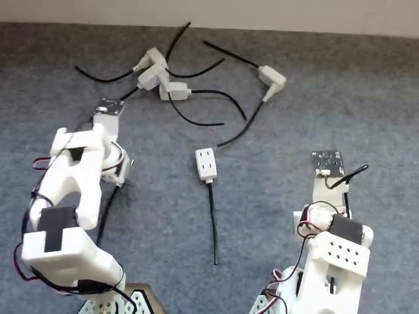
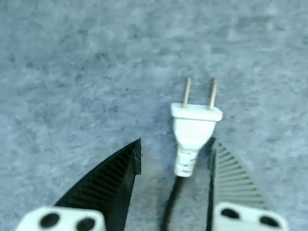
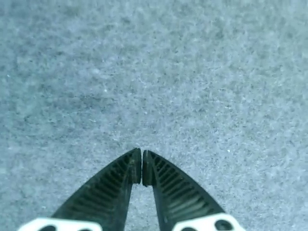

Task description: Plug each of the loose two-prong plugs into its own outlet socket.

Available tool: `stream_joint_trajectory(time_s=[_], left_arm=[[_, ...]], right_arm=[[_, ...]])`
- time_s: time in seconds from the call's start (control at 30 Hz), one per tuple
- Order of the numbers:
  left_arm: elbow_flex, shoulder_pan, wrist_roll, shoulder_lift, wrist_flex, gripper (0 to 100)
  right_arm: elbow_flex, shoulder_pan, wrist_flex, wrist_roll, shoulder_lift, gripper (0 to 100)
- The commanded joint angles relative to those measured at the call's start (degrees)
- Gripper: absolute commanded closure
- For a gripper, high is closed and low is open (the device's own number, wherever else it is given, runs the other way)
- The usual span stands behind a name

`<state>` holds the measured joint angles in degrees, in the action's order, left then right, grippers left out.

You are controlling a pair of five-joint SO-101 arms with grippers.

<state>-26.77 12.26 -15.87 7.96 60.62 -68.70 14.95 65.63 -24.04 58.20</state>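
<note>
At the left, the left gripper (image 2: 175,144) hangs low over the carpet (image 1: 366,98) with its jaws spread wide. A plug (image 2: 195,126) lies flat between them, prongs pointing away from the wrist and its black cord running back under it. One finger is just beside the plug's neck and the other stands well off, so nothing is pinched yet. This looks like the line-up for a grasp, with the prongs left free in front so they can meet a slot. Further along at the far edge, a tangle of white cord ends (image 1: 157,77) lies with black leads crossing; I cannot tell which are plugs and which are sockets. In the middle, apart from everything, a socket (image 1: 205,163) lies face up, its lead trailing toward the arms, a likely target for the plug. Beyond it another cord end (image 1: 272,77) lies alone. At the right, the right gripper (image 3: 142,166) is pressed together on nothing over bare carpet, probably parked clear of the work.
</note>
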Motion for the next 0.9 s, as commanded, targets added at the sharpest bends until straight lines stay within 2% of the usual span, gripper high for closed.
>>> stream_joint_trajectory(time_s=[0.0, 0.27, 0.73, 0.87], left_arm=[[-0.13, 0.57, 0.26, -2.86, -0.35, 73], [0.04, 2.68, 0.26, -4.18, -1.85, 73], [1.98, 2.77, 0.26, -12.97, 2.29, 73], [2.15, 3.74, 0.18, -10.77, 1.14, 72]], right_arm=[[0.48, -0.48, -1.01, 0.62, 0.57, 97.9], [0.48, -0.48, -1.01, 0.62, 0.57, 97.9], [0.48, -0.57, -1.01, 0.62, 0.66, 97.9], [0.48, -0.57, -1.01, 0.62, 0.66, 97.9]])
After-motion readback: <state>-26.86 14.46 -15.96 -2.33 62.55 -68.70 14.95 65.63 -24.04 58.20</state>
